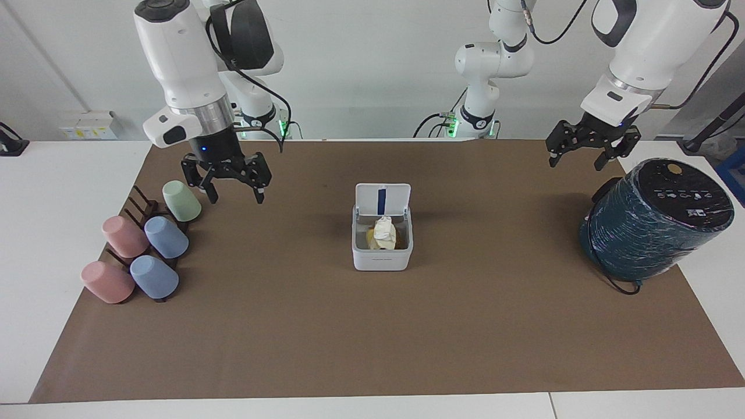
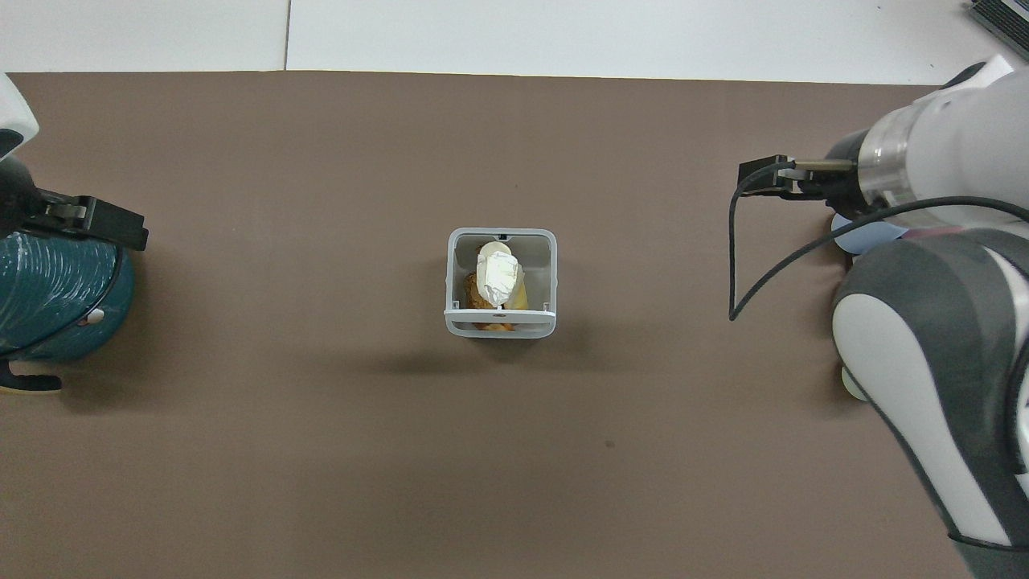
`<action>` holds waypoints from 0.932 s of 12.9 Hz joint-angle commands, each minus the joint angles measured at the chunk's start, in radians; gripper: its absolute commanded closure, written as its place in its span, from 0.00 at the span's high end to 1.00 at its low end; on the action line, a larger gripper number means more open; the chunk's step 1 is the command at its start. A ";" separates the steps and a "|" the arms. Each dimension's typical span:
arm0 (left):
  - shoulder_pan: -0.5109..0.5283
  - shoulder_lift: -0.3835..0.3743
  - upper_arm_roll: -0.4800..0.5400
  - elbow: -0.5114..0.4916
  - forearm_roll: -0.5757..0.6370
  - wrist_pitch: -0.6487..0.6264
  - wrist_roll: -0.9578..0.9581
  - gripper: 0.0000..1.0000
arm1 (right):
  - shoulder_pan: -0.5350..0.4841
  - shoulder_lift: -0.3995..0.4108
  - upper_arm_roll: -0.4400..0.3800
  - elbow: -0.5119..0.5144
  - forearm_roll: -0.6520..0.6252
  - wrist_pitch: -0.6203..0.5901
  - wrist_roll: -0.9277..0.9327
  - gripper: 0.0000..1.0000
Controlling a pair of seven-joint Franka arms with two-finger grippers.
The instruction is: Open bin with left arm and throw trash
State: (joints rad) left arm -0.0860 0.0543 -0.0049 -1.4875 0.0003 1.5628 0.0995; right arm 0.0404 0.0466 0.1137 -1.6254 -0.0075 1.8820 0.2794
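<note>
The white bin [image 1: 381,256] stands in the middle of the brown mat, its lid [image 1: 382,201] hinged up on the side nearer the robots and showing a blue strip. Crumpled cream trash [image 1: 384,231] lies inside it and also shows in the overhead view [image 2: 498,273], with a yellowish piece under it. My right gripper [image 1: 236,195] is open and empty, raised in the air short of the cup rack, well away from the bin. My left gripper [image 1: 573,163] is open and empty, waiting in the air by the teal cylinder.
A large dark-teal wrapped cylinder [image 1: 655,218] stands at the left arm's end of the mat. A dark rack with pastel cups [image 1: 139,250], among them a green cup [image 1: 181,201], sits at the right arm's end. The brown mat [image 1: 372,337] covers most of the table.
</note>
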 commanded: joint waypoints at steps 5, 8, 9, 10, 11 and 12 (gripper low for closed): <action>-0.003 -0.025 -0.003 -0.030 0.017 0.019 0.006 1.00 | 0.043 -0.120 -0.216 -0.010 -0.014 -0.256 -0.226 1.00; -0.005 -0.025 -0.003 -0.031 0.017 0.019 0.008 1.00 | 0.003 -0.136 -0.200 0.001 -0.012 -0.319 -0.233 1.00; -0.005 -0.025 -0.003 -0.033 0.017 0.020 0.008 1.00 | 0.003 -0.139 -0.200 -0.005 -0.006 -0.313 -0.232 1.00; -0.005 -0.025 -0.003 -0.033 0.017 0.020 0.008 1.00 | 0.004 -0.139 -0.200 -0.007 -0.006 -0.311 -0.232 1.00; -0.005 -0.027 -0.003 -0.033 0.017 0.020 0.008 1.00 | 0.004 -0.139 -0.200 -0.007 -0.006 -0.311 -0.232 1.00; -0.005 -0.027 -0.003 -0.034 0.017 0.020 0.008 1.00 | 0.004 -0.139 -0.198 -0.007 -0.006 -0.316 -0.232 1.00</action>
State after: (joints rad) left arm -0.0863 0.0543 -0.0087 -1.4875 0.0003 1.5631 0.0996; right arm 0.0627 -0.0821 -0.1001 -1.6243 -0.0109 1.5769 0.0662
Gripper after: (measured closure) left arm 0.000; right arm 0.000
